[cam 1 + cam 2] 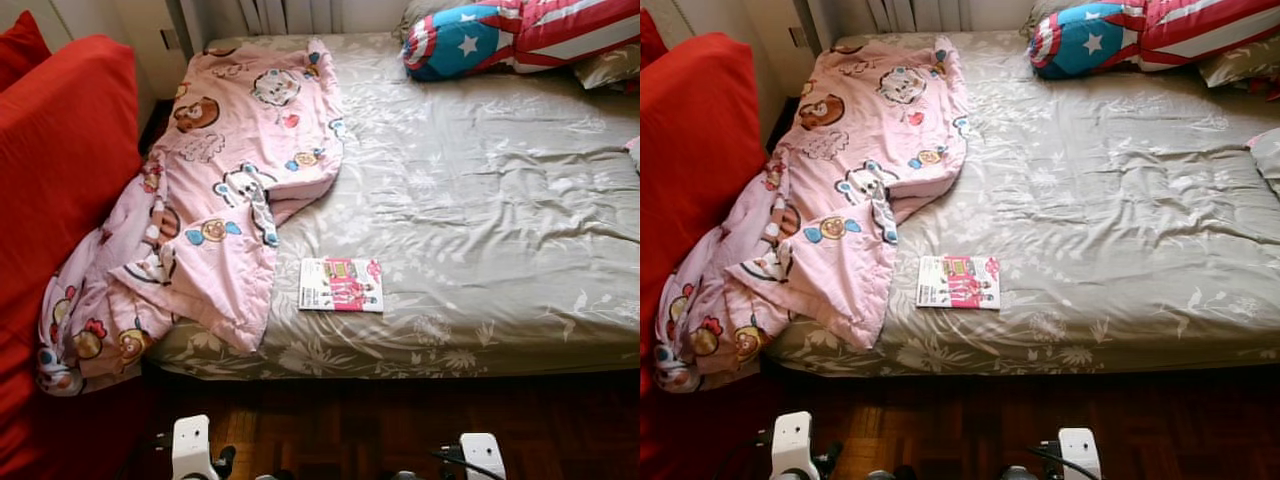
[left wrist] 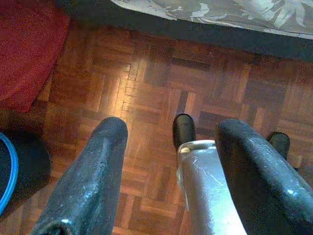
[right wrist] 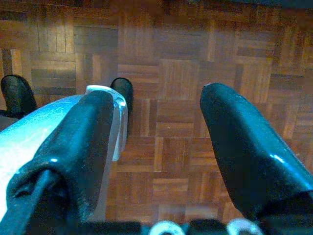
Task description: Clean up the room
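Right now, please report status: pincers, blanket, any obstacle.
Left pincer and right pincer open, empty, over the parquet floor. Pink blanket crumpled, hanging off the bed. Booklet beside it. Nothing blocking.

Glossy parquet floor [image 3: 166, 73] (cloth blanket [image 1: 230, 180])

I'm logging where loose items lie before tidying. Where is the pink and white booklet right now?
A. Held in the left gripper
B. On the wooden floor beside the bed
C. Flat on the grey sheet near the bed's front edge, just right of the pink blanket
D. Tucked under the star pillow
C: the booklet lies flat on the grey sheet near the front edge, beside the pink blanket, apart from the star pillow.
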Robot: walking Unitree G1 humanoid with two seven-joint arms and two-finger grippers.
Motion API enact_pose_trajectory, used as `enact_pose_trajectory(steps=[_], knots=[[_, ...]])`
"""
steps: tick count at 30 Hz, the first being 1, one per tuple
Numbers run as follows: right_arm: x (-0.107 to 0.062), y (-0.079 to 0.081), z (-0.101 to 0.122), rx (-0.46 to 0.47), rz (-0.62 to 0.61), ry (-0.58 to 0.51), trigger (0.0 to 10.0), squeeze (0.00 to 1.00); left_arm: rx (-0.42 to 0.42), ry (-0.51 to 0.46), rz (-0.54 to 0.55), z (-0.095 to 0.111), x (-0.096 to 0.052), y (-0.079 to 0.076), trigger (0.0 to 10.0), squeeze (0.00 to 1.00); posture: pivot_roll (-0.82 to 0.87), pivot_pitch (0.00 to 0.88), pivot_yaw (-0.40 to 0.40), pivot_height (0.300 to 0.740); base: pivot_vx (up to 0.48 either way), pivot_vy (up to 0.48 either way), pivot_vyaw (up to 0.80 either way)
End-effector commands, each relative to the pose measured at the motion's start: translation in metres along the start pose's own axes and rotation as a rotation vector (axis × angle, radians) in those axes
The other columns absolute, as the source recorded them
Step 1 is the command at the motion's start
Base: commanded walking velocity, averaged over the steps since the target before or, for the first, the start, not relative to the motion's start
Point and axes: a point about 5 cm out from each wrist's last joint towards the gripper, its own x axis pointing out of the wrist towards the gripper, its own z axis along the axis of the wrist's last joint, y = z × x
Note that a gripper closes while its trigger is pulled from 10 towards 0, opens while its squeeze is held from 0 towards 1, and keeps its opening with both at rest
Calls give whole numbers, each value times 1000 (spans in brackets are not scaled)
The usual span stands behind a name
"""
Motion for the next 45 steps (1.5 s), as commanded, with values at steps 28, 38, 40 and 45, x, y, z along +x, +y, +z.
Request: enact_pose_trajectory(steps=[28,38,40,45], knots=[[-5,-12,-12,-13,-10,9,10000,0,6,-23,-5,1,-1,0,10000,0,-110,184,23,740,215,0,179],[2,4,14,-27,6,-60,10000,0,18,-120,-60,21,3,-10,10000,0,-111,192,25,740,0,0,531],[4,6,20,-21,13,-76,10000,0,43,-158,-56,27,3,-10,10000,0,-111,189,26,740,0,0,269],[6,10,38,-2,33,-134,10000,0,21,-204,-67,36,3,-7,10000,0,-107,174,32,740,0,0,0]])
